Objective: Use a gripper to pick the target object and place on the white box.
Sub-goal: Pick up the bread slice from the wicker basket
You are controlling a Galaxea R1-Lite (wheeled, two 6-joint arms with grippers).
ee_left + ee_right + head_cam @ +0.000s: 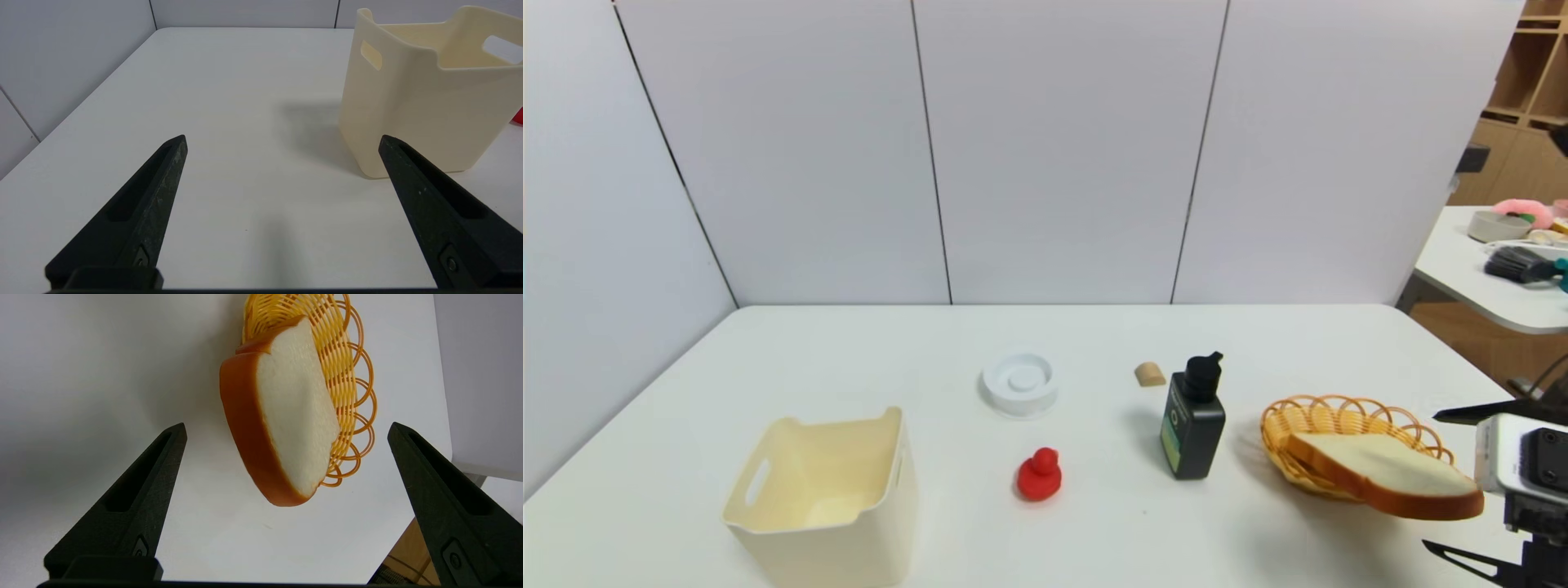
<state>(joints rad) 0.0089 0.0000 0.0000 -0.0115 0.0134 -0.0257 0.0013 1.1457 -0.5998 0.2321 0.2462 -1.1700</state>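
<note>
**Resting toast overhangs its woven basket while both grippers stand spread**

Lying across an orange wicker basket at the right of the white table, the toast slice is showing a white spongy face and a smooth orange-brown crust. It is a thick slab with one rounded end, about as wide as the basket, and its near end is jutting out past the basket's looped rim over the tabletop. In the right wrist view the slice is sitting tilted against the open weave of the basket.

The right gripper is hovering at the near right edge of the table, just beside the toast, with its two dark, tapering fingers spread wide apart and gripping nothing; the slice is lying ahead of the gap between them and is touching neither. Its boxy head with a white casing is showing in the head view.

The left gripper is hanging low over the bare near-left part of the table, its pointed matte-black fingers also wide apart and empty. Just beside it is standing the cream-white plastic bin, squarish with rounded corners, tapered walls and slot handles; in the head view the bin is sitting at the near left, well apart from the toast.

Between them are standing a red rubber duck, a dark pump bottle, a round white dish and a small tan block.
</note>
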